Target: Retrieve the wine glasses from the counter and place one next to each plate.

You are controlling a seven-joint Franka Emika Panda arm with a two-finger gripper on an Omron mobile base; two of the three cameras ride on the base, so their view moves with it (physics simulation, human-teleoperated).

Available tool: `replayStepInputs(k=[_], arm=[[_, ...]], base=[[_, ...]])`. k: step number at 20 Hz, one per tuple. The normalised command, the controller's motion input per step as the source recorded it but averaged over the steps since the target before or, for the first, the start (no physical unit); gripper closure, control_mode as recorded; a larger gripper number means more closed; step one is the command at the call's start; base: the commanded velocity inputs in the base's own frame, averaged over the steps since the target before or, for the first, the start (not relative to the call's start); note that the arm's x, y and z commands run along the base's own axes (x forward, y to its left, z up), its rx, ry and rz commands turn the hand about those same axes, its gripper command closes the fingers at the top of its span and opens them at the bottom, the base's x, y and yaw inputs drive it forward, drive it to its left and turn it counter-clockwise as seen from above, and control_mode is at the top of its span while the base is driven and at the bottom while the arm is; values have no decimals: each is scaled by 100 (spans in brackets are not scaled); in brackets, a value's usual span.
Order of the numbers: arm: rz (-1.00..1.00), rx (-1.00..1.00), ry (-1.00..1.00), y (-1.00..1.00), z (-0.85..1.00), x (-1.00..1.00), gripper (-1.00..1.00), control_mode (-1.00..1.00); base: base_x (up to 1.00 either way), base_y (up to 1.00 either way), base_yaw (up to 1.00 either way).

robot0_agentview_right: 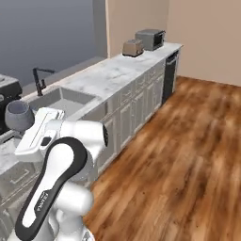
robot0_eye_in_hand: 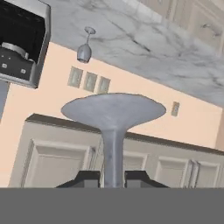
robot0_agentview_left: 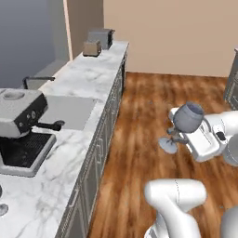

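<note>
Gripper (robot0_eye_in_hand: 112, 178) is clamped on the stem of one wine glass (robot0_agentview_left: 188, 118), fingers (robot0_eye_in_hand: 87, 178) on either side of the thin stem, close to the bowl end. In the left base view that glass hangs over the wood floor (robot0_agentview_left: 139, 139), well clear of the counter (robot0_agentview_left: 69, 121), tilted with the bowl up and the foot angled down and toward the counter.

Second wine glass (robot0_eye_in_hand: 85, 49) stands on the counter, near the coffee machine (robot0_agentview_left: 21, 130), upside-down in the hand view only because the camera is rolled. Its foot also peeks in at the picture's left edge in the left base view.

Plates not visible, so the drop-off spot is unknown from here.

Risks as I judge them:
- Stem is thin and round, with small contact area. Any fast swing or base jolt could let the glass pivot between the pads or slide out. Below it is bare floor, so a drop probably means a lost glass.
- The glass is carried tilted. If it goes down at that angle the foot lands on its edge and tips. It needs levelling before release.
- Arm is folded close to the base, so a wide swing toward the counter could clip the coffee machine or the second glass.
- The bowl partly blocks the right base view, so clearance on that side is hard to judge.
</note>
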Motion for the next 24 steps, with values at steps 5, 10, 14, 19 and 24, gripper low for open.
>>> replayStepInputs(k=[5,10,14,19,24], arm=[[0,0,0,0,0,0,100,100],[0,0,0,0,0,0,100,100],[0,0,0,0,0,0,100,100],[0,0,0,0,0,0,100,100],[0,0,0,0,0,0,100,100]], base=[[0,0,-100],[0,0,-100],[0,1,-100],[9,-41,-86],[75,-100,-33]])
